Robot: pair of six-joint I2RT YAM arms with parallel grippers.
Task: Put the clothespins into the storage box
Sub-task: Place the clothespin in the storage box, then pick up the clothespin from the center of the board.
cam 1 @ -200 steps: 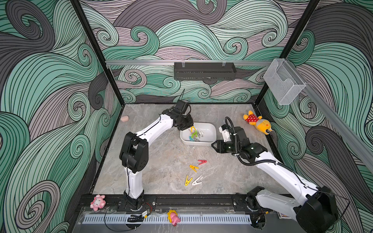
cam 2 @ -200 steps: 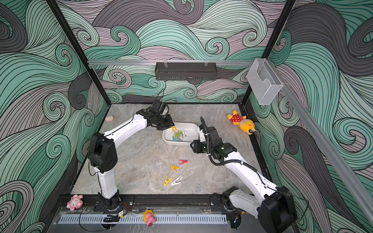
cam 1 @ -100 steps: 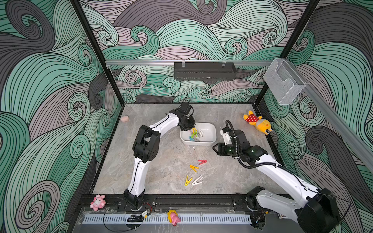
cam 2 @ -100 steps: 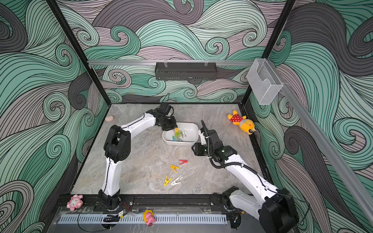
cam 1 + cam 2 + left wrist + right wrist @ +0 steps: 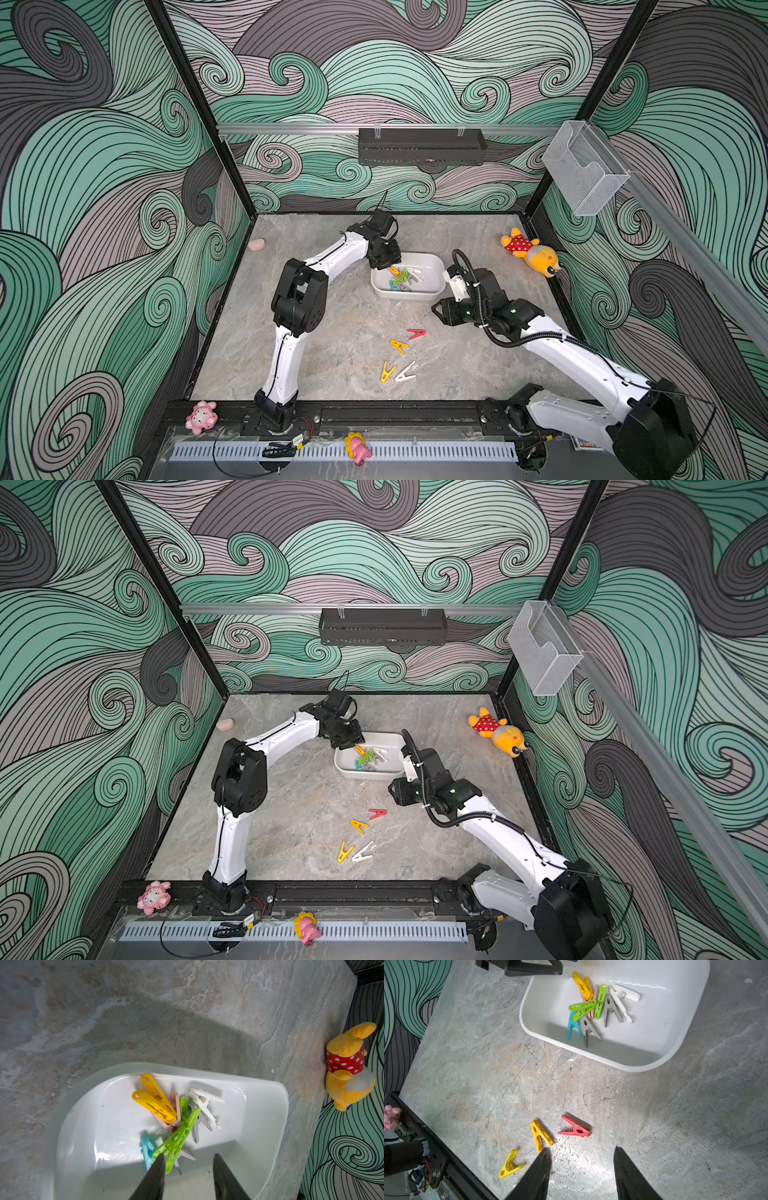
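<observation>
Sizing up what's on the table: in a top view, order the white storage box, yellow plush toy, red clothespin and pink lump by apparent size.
1. storage box
2. yellow plush toy
3. red clothespin and pink lump: look alike, unranked

White storage box (image 5: 429,273) holds a heap of clothespins (image 5: 402,277); four lie loose outside.

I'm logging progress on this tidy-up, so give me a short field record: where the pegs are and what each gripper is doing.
storage box: holds about eight clothespins, heaped together
loose on table: red clothespin, yellow clothespin, second yellow clothespin, white clothespin
left gripper: open, above the box, nothing between its jaws
right gripper: open, above the table by the loose four, empty
task status: not finished
</observation>
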